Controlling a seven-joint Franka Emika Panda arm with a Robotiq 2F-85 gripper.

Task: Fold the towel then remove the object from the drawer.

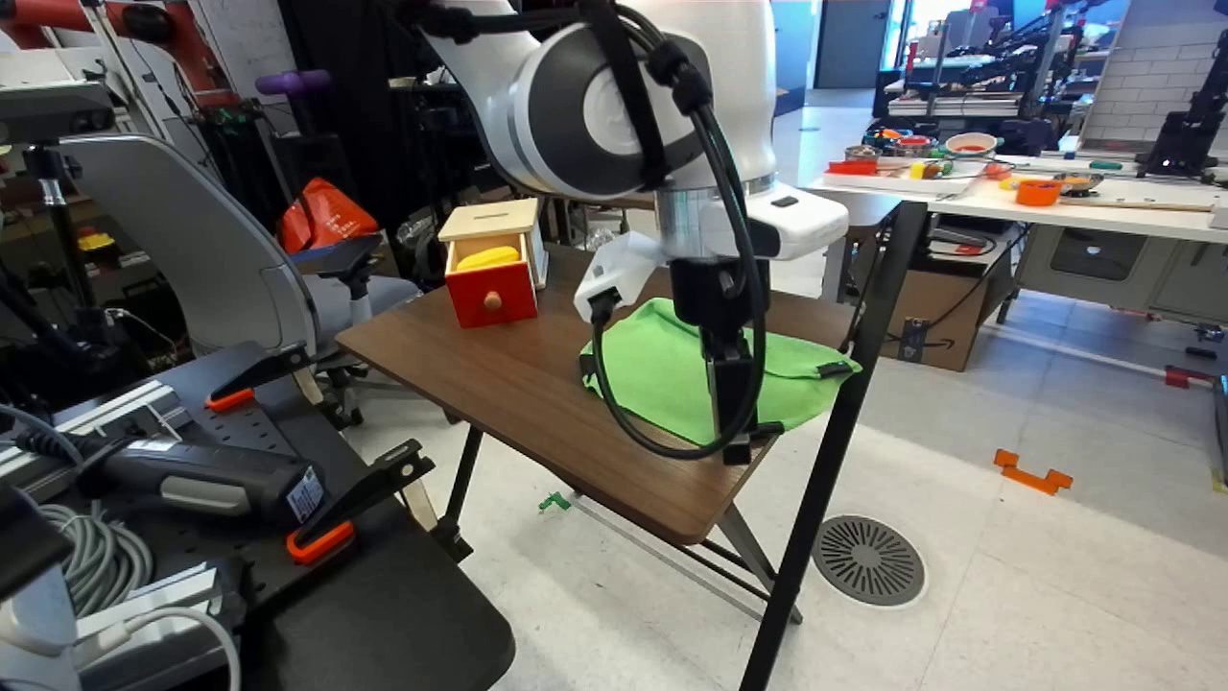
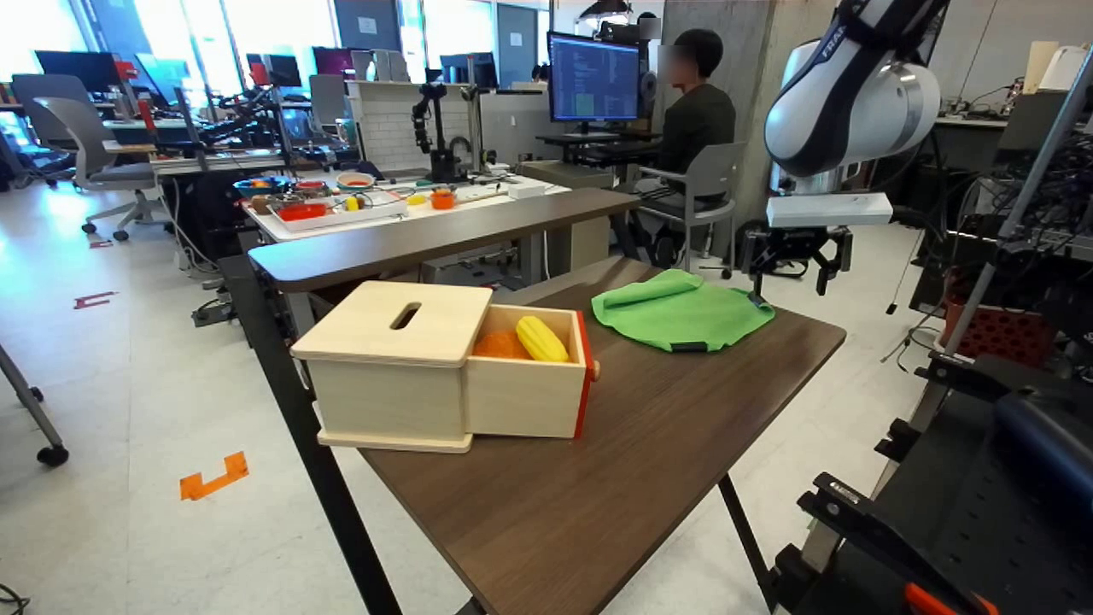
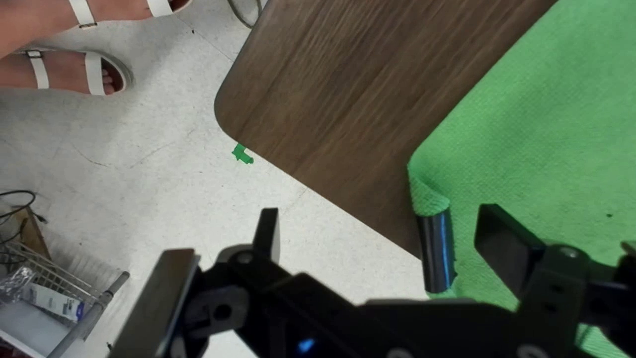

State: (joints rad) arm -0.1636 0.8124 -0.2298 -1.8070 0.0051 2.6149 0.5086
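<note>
The green towel (image 1: 648, 369) lies on the brown table with black tape on its corners. It also shows in an exterior view (image 2: 683, 316), partly folded over at its far side, and in the wrist view (image 3: 536, 149). My gripper (image 3: 378, 223) is open and empty; one taped corner (image 3: 437, 251) appears between its fingers, nearer the right one. In both exterior views the gripper (image 1: 734, 446) (image 2: 790, 286) is at the towel's edge by the table edge. The wooden box's red-fronted drawer (image 1: 494, 296) (image 2: 525, 397) is open. It holds a yellow object (image 1: 489, 258) (image 2: 542, 339) and an orange one (image 2: 501, 345).
The wooden box (image 2: 388, 384) stands at the opposite end of the table (image 2: 649, 461). A slanted black table leg (image 1: 835, 432) rises beside the towel. A black cart (image 1: 384, 585) with clamps stands close by. A person's feet (image 3: 79, 69) are on the floor near the table corner.
</note>
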